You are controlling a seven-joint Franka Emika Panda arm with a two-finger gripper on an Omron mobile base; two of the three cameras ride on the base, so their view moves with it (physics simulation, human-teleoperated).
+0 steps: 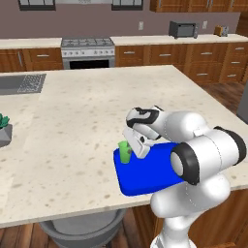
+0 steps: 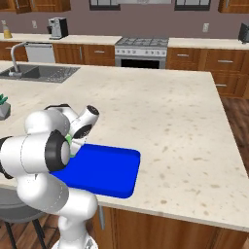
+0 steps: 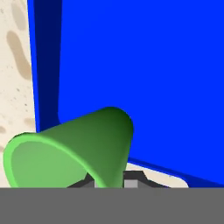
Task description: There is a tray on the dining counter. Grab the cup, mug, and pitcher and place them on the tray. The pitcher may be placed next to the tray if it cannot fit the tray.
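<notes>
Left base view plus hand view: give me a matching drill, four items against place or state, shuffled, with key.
Items:
1. cup
2. tray
3. gripper
4. stove

Place or state:
A. blue, at the dining counter's near edge
B. against the back wall, between wooden cabinets
C. green, over the tray's left end
D. shut on the cup

Pairs: 1-C, 2-A, 3-D, 4-B
</notes>
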